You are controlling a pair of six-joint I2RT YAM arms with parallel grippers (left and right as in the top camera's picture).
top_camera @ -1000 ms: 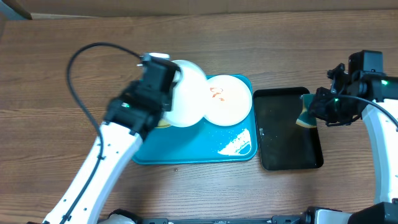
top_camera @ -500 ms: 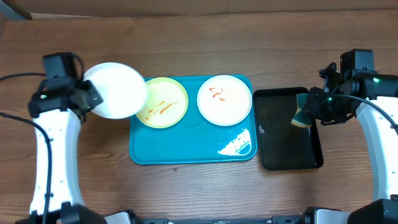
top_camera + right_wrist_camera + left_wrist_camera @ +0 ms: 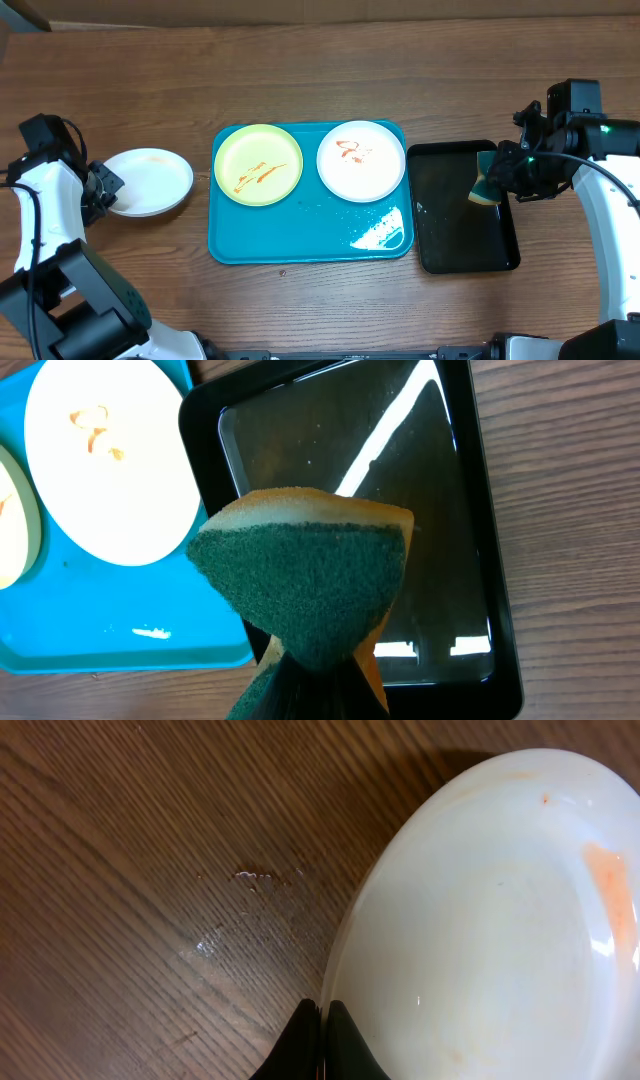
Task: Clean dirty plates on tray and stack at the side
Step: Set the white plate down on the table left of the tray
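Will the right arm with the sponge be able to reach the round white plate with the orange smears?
Probably yes. The right gripper holds the green-and-yellow sponge over the narrow black tray, beside the turquoise plastic tray. Nothing stands between it and the smeared round white plastic plate.

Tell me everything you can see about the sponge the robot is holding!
The sponge has a dark green scrubby face and a yellow-orange foam layer behind it. It looks soft: the right gripper pinches its middle, squeezing it into a bow-tie that fans out at both ends. It hangs over the glossy black tray. Nothing else seems to touch it.
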